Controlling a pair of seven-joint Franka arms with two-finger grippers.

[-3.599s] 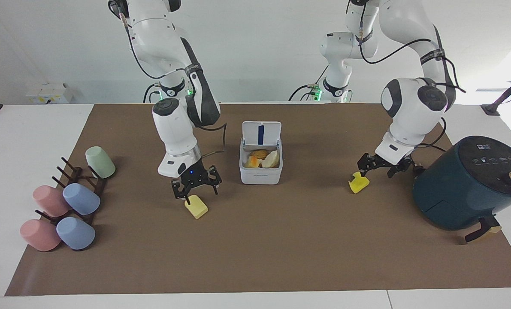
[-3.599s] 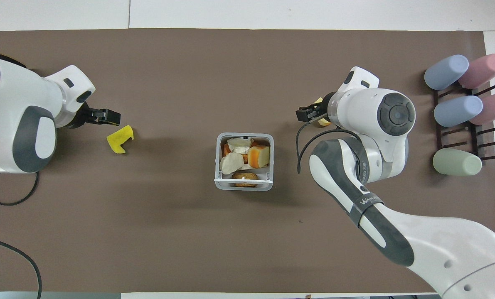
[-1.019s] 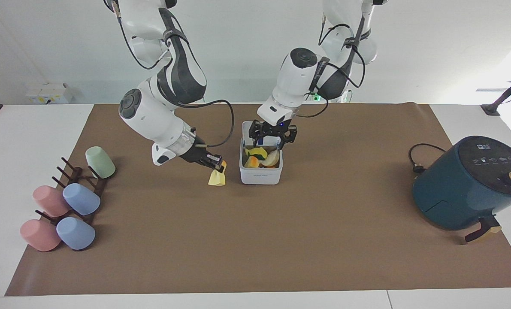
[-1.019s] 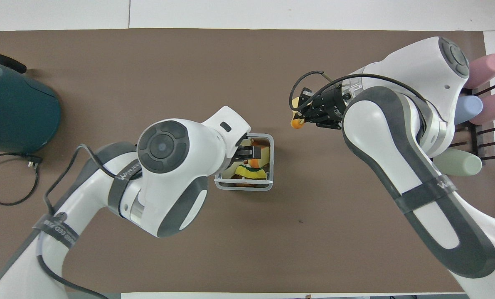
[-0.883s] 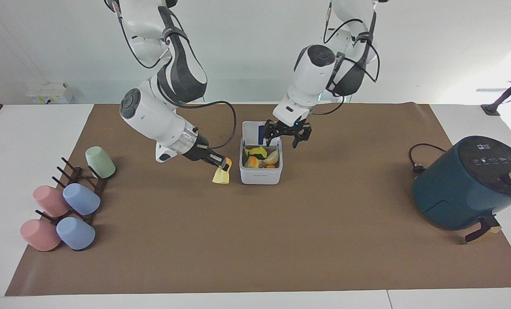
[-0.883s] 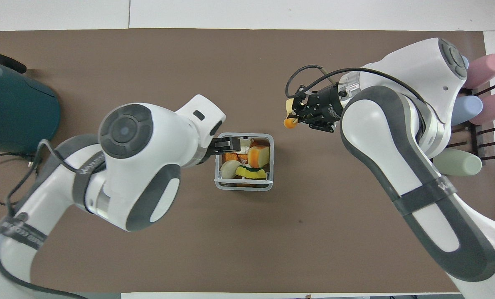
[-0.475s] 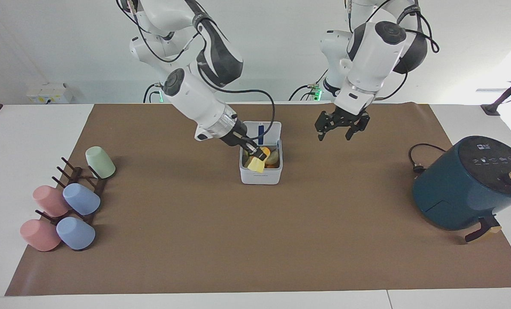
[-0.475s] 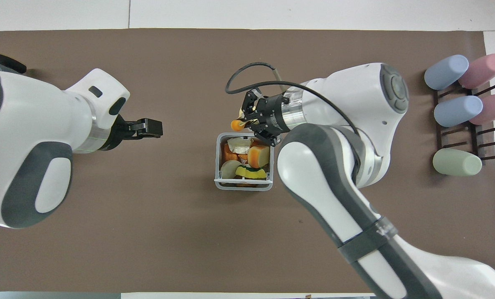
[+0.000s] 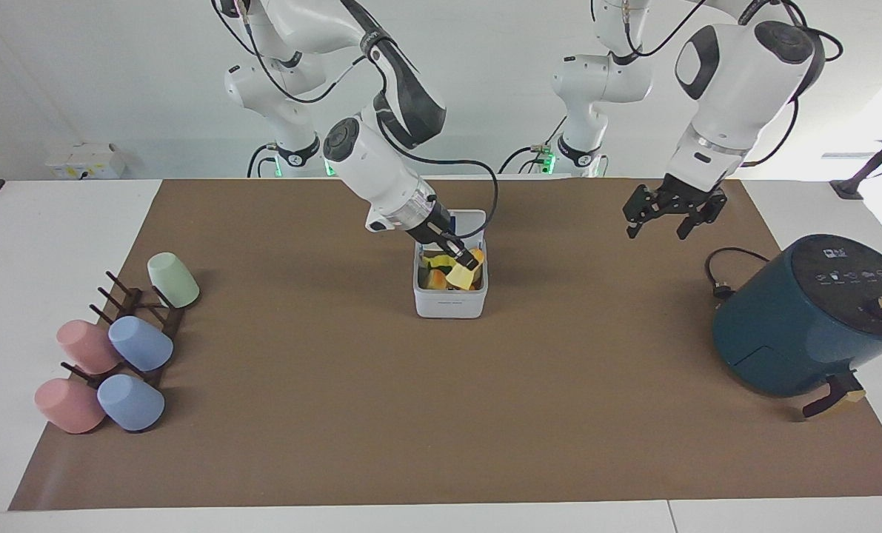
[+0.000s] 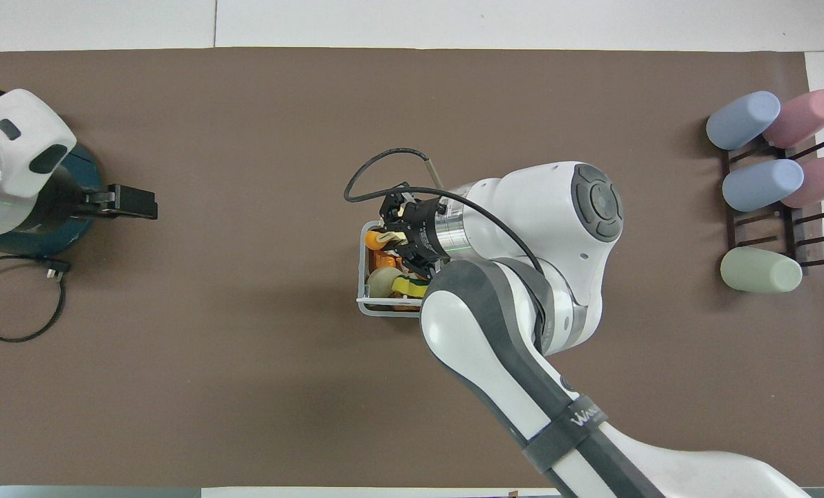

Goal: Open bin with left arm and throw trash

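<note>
1. My right gripper is pinched on the pale yellow block, hanging over the mouth of the bin.
2. The block tilts down into the opening, above the trash already inside: a bright yellow chunk and orange and cream pieces.
3. The bin's lid stands up on the side nearer to me, and the bin sits mid-table on the brown mat.
4. My left gripper moves through the air over the mat toward the left arm's end, fingers spread and holding nothing.
5. The dark teal air fryer stands at that same end, its cord coiled beside it.
6. At the right arm's end, pastel cups lie on a dark rack.
</note>
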